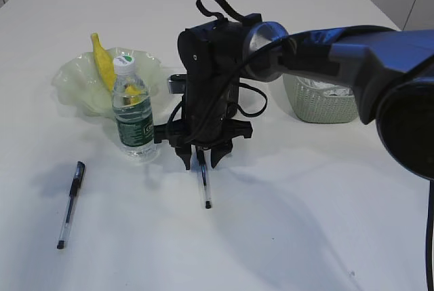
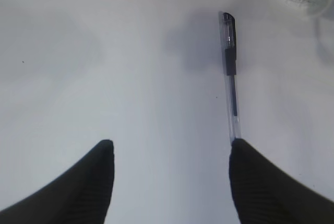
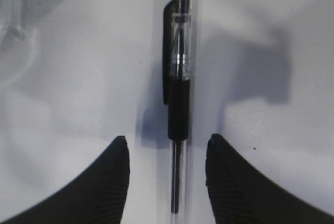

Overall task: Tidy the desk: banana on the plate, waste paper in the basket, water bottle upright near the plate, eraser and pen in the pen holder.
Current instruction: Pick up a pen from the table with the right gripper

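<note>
A: Pen [image 3: 178, 114] between the right gripper [image 3: 166, 153] fingertips, lying flat on the desk [image 1: 305, 223]. Jaws spread, one to each side of the barrel, not yet pinching.

B: Centred?

A: Nearly; sits a touch toward one finger [image 3: 229, 182]. Best closed squarely across the barrel, just behind the dark grip sleeve, then lifted level so nothing swings.

B: Which way pointing?

A: Long axis in line with the wrist view, capped end away from the jaws. Outside, lying roughly fore-and-aft, slightly slanted, one end toward the camera.

B: Left side?

A: Left gripper [image 2: 169, 153] wide apart too, holding nothing, over a second pen [image 2: 231, 78] whose near end meets one fingertip [image 2: 271, 182].

B: Further out?

A: Bottle [image 1: 133, 111] upright just beside the plate [image 1: 74, 81], banana [image 1: 104, 60] on it, paper [image 1: 332, 89] in the basket [image 1: 319, 104]. Holder not made out, likely hidden behind the arm.
</note>
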